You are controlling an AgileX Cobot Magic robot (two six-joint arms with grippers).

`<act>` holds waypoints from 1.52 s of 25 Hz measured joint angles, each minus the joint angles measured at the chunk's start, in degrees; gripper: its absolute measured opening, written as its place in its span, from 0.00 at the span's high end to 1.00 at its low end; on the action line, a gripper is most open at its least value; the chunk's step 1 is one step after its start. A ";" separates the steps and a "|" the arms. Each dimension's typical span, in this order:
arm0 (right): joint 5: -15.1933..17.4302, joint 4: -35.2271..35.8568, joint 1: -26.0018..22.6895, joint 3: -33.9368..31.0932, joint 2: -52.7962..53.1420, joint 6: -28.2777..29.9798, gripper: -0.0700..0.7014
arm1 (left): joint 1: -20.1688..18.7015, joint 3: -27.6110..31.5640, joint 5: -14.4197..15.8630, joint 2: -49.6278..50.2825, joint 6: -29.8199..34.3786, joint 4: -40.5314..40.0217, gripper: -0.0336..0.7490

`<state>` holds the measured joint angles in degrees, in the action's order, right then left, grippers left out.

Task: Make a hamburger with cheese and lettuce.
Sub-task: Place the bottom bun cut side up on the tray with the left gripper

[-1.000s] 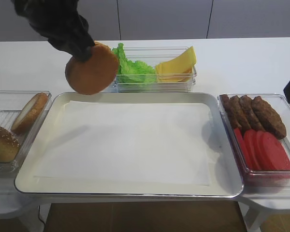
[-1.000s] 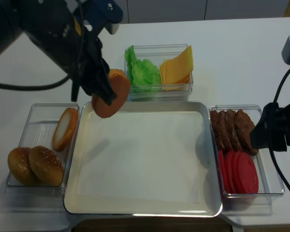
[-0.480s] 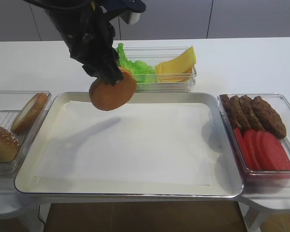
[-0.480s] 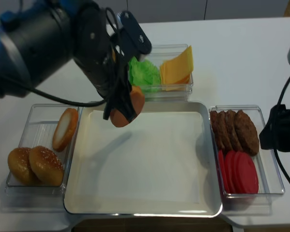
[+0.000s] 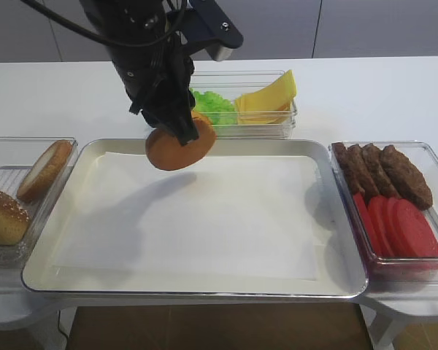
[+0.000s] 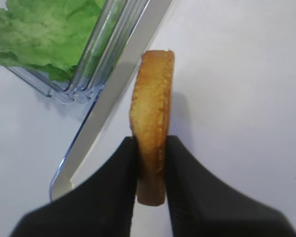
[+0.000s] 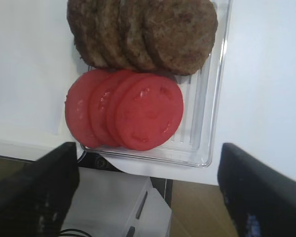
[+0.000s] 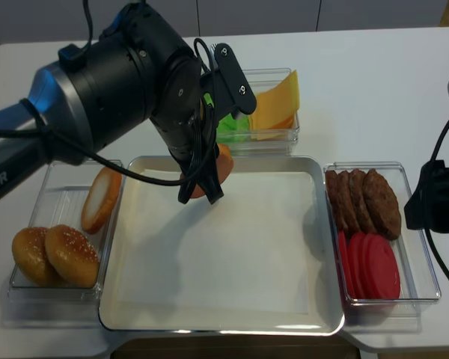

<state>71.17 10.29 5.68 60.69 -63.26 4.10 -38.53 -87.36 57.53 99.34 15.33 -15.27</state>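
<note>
White table, left claw pinching hamburger bun edge-on above tray, right claw spread

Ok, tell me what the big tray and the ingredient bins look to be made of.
The tray looks like brushed metal: silvery, reflective rolled rim, lined with what seems white paper. The bins appear clear hard plastic: see-through walls, glossy edges.

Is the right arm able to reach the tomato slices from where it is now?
Probably yes. The right gripper hangs open just above the tomato slices, which lie uncovered in their open tray, and nothing stands between them.
</note>
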 joint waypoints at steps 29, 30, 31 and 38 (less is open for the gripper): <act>0.00 0.27 0.00 0.00 0.00 -0.23 0.01 | -2.44 0.00 2.29 2.37 1.51 0.27 0.80; 0.00 0.27 0.00 0.00 0.00 -0.23 0.01 | -2.44 0.00 2.29 2.37 1.51 0.43 0.80; 0.00 0.36 0.00 0.00 0.00 -0.23 0.01 | -2.44 0.00 2.29 2.37 1.51 0.38 0.80; 0.00 0.36 0.00 0.00 0.00 -0.23 0.01 | -2.44 0.00 2.40 2.37 1.71 0.91 0.80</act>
<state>71.17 10.66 5.68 60.69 -63.26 3.86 -40.98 -87.36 59.93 101.72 17.05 -14.36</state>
